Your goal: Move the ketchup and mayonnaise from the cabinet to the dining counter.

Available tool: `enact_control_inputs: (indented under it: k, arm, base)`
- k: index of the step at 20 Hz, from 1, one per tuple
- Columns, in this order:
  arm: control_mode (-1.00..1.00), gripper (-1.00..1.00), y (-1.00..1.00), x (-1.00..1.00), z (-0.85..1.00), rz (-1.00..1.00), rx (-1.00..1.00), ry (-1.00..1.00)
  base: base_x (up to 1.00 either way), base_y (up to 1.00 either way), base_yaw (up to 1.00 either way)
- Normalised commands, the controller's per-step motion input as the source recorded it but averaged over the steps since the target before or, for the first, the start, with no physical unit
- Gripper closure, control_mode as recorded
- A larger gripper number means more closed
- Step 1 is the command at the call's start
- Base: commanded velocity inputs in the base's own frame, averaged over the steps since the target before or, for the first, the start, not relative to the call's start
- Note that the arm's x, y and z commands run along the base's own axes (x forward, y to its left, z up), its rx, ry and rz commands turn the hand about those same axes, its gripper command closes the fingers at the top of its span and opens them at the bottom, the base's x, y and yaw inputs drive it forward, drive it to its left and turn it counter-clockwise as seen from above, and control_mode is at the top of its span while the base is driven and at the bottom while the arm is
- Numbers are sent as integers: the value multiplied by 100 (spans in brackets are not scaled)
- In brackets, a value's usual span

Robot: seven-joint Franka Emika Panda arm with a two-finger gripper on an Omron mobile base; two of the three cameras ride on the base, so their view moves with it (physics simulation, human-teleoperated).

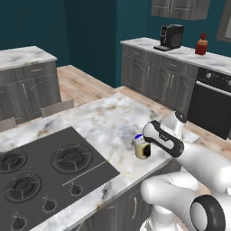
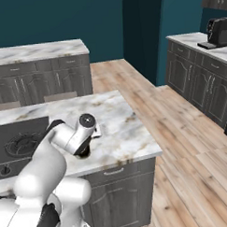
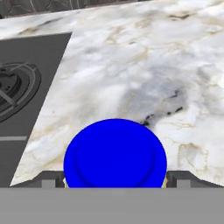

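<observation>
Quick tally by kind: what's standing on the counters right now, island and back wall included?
Mayonnaise jar with blue lid, on the dining counter between the open gripper's fingers: 1
Red bottle on the back counter: 1
Black coffee machine on the back counter: 1
Total: 3

The arm covers most of the mayonnaise jar [image 1: 142,149] from the right base view; the cooktop [image 3: 17,100] runs off the hand view's left edge.
</observation>
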Motion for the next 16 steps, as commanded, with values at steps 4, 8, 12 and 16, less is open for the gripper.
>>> enact_control_inputs:
  k: [4,8,12,16]
  arm:
    - [-100,100,20,0,-56,7,0,-1]
    - [-100,100,24,0,-58,8,0,-4]
    - [-100,100,24,0,-52,8,0,-8]
    - [-100,100,9,-33,-50,7,0,-10]
  base:
    - [0,0,0]
    - [0,0,0]
    - [0,0,0]
    - [0,0,0]
